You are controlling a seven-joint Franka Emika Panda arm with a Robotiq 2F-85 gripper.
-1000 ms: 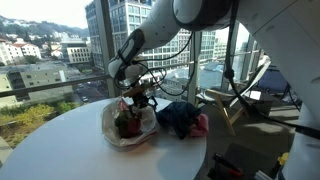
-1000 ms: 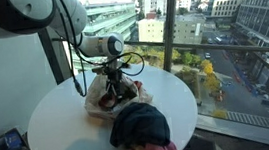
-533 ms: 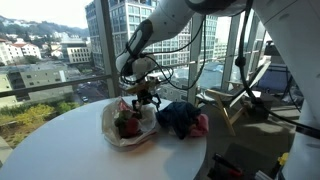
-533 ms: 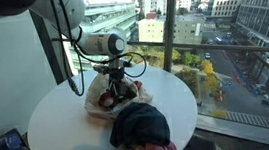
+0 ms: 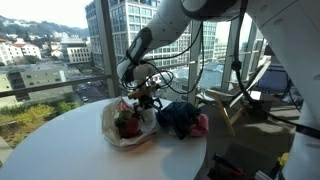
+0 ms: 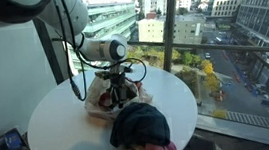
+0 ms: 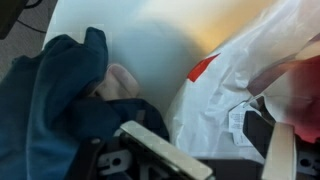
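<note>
Plastic bag [image 5: 112, 126] lies beside blue cloth [image 5: 178, 119] on table [image 5: 60, 150]; tool [image 5: 146, 103] over it, jaws wide.

1. An exterior view stands near table height, a little way off. It looks across the round white table [image 5: 60, 145] toward the windows and city blocks.
2. An exterior view sits higher and looks down on the table [image 6: 65, 128], with the glass on the right.
3. Both exterior views share the tabletop, the white plastic bag [image 5: 128, 124] [image 6: 98, 89] and the dark blue cloth [image 5: 180, 118] [image 6: 140, 125], seen from differing sides.
4. The wrist view hangs very close above them, with the cloth [image 7: 60, 90] on the left and the bag [image 7: 240, 90] on the right.
</note>
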